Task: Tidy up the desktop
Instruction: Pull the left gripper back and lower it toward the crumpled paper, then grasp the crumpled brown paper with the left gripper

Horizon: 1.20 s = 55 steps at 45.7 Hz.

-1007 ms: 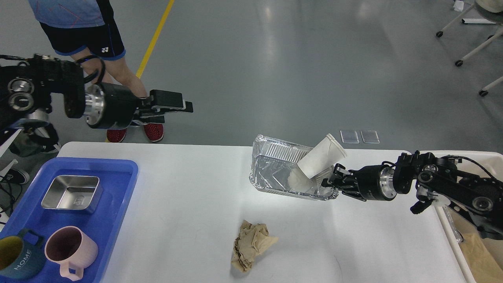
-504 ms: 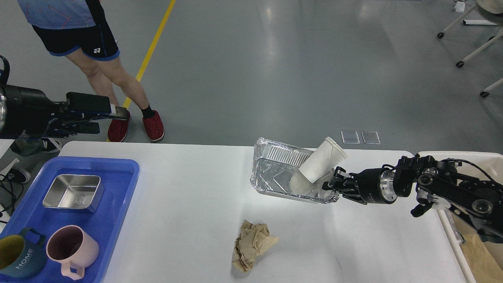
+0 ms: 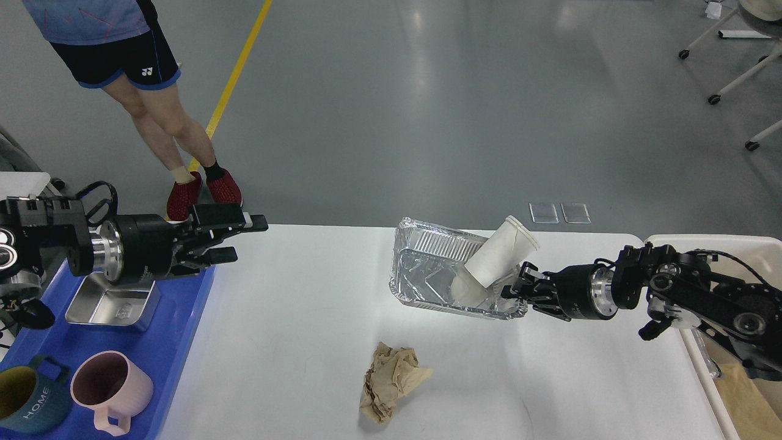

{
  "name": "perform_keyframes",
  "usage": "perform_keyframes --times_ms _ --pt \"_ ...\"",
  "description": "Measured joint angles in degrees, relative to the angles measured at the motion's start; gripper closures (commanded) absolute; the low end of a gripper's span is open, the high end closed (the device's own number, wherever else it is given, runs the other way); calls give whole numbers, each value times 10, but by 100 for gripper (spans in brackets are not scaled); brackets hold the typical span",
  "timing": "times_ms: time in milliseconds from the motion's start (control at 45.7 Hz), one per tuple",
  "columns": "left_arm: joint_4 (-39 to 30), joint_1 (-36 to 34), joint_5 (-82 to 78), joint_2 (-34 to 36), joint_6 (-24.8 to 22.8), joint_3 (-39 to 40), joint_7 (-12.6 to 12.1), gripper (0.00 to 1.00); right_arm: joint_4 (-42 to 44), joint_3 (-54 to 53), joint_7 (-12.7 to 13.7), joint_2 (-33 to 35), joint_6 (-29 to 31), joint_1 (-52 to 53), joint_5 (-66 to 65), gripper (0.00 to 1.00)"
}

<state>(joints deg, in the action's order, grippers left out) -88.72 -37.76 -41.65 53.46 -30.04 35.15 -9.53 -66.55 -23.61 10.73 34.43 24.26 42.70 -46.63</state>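
While the right gripper [image 3: 512, 287] clamps the near right rim of the foil tray [image 3: 440, 275], seemingly tipping it up off the desktop [image 3: 305, 318], the tidying looks about half done; a steel box [image 3: 113, 304] and two mugs [image 3: 110, 388] already sit in the blue tray [image 3: 177, 342] at left; the foil tray, the paper cup [image 3: 498, 256] leaning in it and the crumpled brown paper [image 3: 391, 380] remain; the desktop fills the lower view, its long axis running left to right; the left gripper [image 3: 235, 238] hovers with jaws apart, holding nothing.

foil tray [image 3: 427, 269] shiny, creased | desktop [image 3: 293, 342] matt | paper wad [image 3: 391, 380] crumpled
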Motion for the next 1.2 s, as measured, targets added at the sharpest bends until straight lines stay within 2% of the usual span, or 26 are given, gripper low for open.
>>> perform_keyframes --times_ms 153,591,942,1205 --pt "0 32 -20 -32 0 -17 -13 5 0 1 0 -1 0 -1 0 100" --pt "22 57 -257 -205 9 -97 -37 5 -1 1 0 5 0 -5 0 100" --pt "134 53 -289 -270 10 -111 -33 5 -2 1 0 7 0 -6 1 100" --pt "147 50 -292 -302 9 -111 -33 5 -2 1 0 7 0 -5 1 100"
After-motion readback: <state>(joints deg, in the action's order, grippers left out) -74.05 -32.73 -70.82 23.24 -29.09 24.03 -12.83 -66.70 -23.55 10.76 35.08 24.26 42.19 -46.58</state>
